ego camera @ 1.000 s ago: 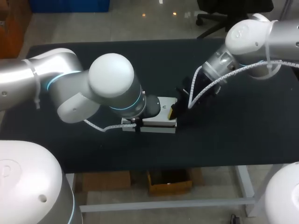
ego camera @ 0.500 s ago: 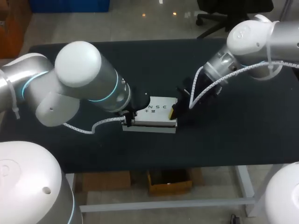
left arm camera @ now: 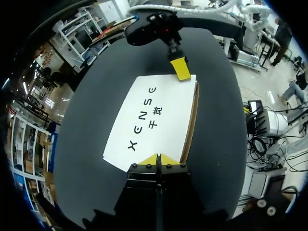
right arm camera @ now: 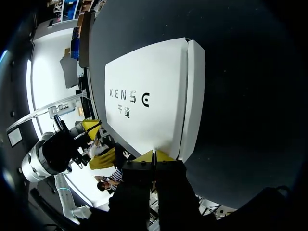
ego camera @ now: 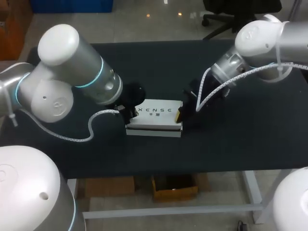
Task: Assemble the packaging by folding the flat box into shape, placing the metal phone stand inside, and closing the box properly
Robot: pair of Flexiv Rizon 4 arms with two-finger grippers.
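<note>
Left arm (ego camera: 72,67) has swung back toward its own side since 1.0 s ago, uncovering the top of the white box (ego camera: 156,114). The box is unmoved, lying mid-table (ego camera: 231,139). Left gripper (left arm camera: 156,159): tips pressed together, holding nothing, at the box's left end. Right gripper (right arm camera: 153,155): likewise closed and empty, at the box's right end.

**Box ends go under cover**

Head view first: the left arm (ego camera: 91,82) blocks the fingertips of the left gripper (left arm camera: 159,159) and the box (ego camera: 156,114) end beside them. At the right gripper (ego camera: 179,115), just one yellow tip shows. On both wrist views, the box's near edge dips under the tips. Box interior: out of sight.
</note>
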